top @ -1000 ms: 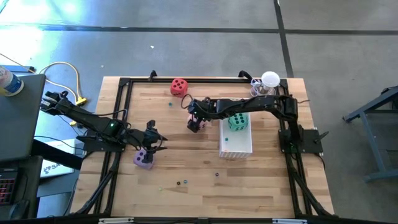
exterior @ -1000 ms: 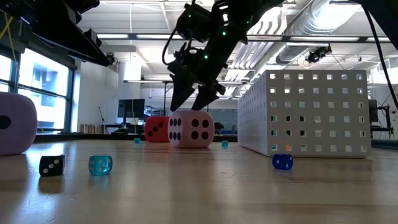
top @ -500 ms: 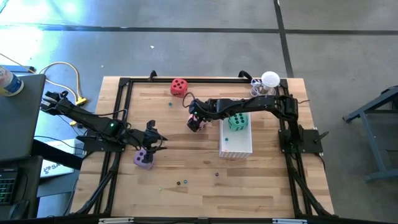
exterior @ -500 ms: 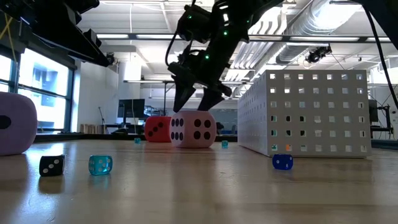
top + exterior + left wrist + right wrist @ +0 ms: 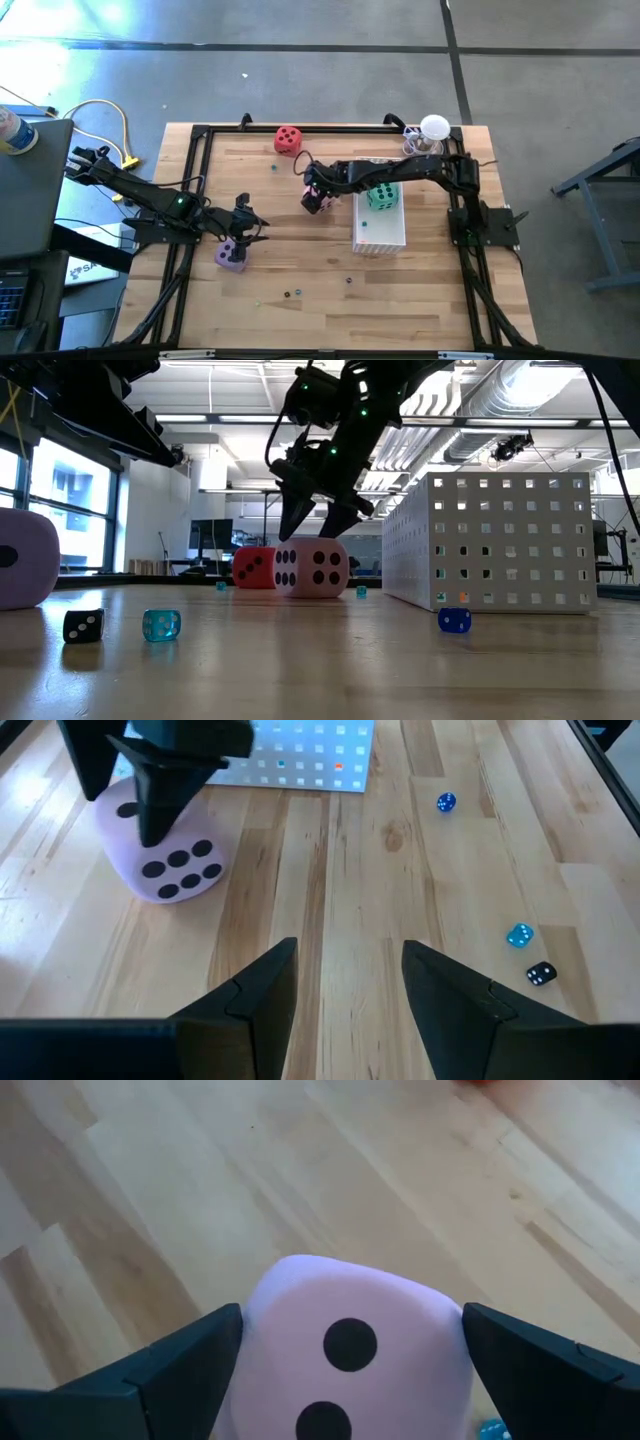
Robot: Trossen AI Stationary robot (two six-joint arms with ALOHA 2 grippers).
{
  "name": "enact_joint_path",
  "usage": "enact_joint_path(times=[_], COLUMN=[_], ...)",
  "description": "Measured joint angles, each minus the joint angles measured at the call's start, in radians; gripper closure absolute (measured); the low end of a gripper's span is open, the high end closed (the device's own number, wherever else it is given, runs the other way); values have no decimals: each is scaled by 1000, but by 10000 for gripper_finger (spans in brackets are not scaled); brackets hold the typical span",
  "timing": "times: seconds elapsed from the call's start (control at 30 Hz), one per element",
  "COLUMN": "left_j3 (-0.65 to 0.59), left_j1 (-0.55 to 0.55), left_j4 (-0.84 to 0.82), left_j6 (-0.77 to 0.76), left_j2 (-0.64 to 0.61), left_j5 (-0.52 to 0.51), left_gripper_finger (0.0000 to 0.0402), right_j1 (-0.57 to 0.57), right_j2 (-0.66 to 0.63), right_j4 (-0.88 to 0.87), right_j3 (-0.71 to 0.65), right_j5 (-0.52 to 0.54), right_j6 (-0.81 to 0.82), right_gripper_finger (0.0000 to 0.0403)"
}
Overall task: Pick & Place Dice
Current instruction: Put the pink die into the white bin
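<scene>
High view: the right gripper hangs spread wide over the soft pink cube die with dark pips, fingers straddling it, not clamped. That die sits just left of the white perforated box, which holds the green die. The left gripper, half-spread and empty, hovers just above the purple die, far left of the box.

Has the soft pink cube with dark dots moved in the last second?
Yes, slightly. In the low view the soft pink cube has edged toward the white perforated box, covering less of the red cube behind it, with the right gripper astride it.
</scene>
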Motion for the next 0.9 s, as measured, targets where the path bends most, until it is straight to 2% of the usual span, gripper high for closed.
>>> enact_joint_path(times=[0.6, 0.7, 0.9], left_j3=[0, 0, 0], left_j1=[0, 0, 0], left_j4=[0, 0, 0], left_j6=[0, 0, 0], left_j2=[0, 0, 0], left_j5=[0, 0, 0], left_gripper_finger=[227, 227, 227], right_j1=[15, 15, 15], right_j2=[56, 56, 56], right_j4=[-2, -2, -3], right_j3=[3, 3, 3], right_j5=[-53, -71, -74], right_j6=[-10, -10, -10], right_gripper_finger=[39, 61, 137])
